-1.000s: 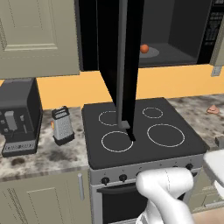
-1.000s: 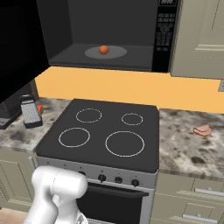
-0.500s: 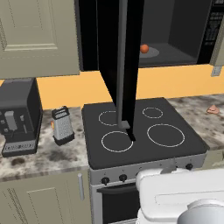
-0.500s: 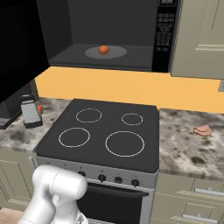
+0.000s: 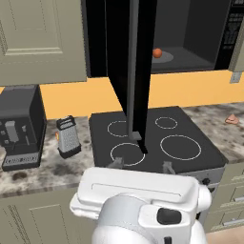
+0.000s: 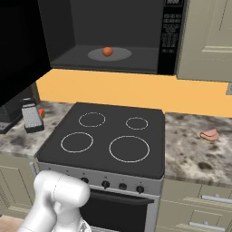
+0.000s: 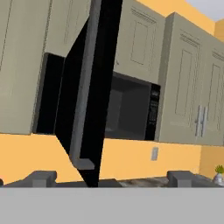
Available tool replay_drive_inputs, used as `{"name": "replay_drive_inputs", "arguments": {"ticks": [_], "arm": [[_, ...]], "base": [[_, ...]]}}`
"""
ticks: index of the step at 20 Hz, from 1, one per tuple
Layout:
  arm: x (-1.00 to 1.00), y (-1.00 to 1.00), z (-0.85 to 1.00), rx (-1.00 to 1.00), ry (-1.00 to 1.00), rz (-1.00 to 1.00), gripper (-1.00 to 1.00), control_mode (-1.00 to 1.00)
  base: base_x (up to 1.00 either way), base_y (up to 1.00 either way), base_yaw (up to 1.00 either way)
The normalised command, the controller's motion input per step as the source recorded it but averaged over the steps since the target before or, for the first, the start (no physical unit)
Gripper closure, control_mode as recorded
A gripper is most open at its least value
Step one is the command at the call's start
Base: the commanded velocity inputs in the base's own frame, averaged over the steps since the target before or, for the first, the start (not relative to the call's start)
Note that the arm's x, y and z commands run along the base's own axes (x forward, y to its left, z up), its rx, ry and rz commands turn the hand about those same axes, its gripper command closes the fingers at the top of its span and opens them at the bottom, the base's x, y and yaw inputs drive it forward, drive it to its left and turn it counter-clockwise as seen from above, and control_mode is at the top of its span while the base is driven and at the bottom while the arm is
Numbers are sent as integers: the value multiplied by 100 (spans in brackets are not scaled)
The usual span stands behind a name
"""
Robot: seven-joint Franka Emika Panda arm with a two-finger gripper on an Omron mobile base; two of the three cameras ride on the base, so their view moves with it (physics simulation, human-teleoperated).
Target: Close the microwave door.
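The microwave [image 6: 118, 36] hangs over the stove [image 6: 106, 138] with its door [image 5: 125, 62] swung wide open toward the room, edge-on from the left base camera, the long grey handle [image 5: 132, 66] running down its front edge. Inside, a small orange ball [image 6: 107, 51] sits on the round tray [image 6: 110, 55]. The button strip [image 6: 169, 31] runs down the right side.

The gripper [image 7: 111, 178] points up at the door's lower edge, its two fingertips [image 7: 41, 178] set wide apart with nothing between them, not touching the door.

On the counter left of the stove stand a grater [image 5: 68, 136] and a black coffee machine [image 5: 20, 126]. To the right lies a small pink item [image 6: 210, 134].
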Motion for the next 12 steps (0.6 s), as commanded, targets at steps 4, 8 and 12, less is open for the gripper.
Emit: {"name": "replay_drive_inputs", "arguments": {"ticks": [4,8,12], "arm": [[100,28,-9,3,-5,0,-100,-100],[100,-11,-31,4,-7,-18,-100,-100],[90,16,-5,-3,-2,-41,-100,-100]], "base": [[0,0,0],[0,0,0],[0,0,0]]}}
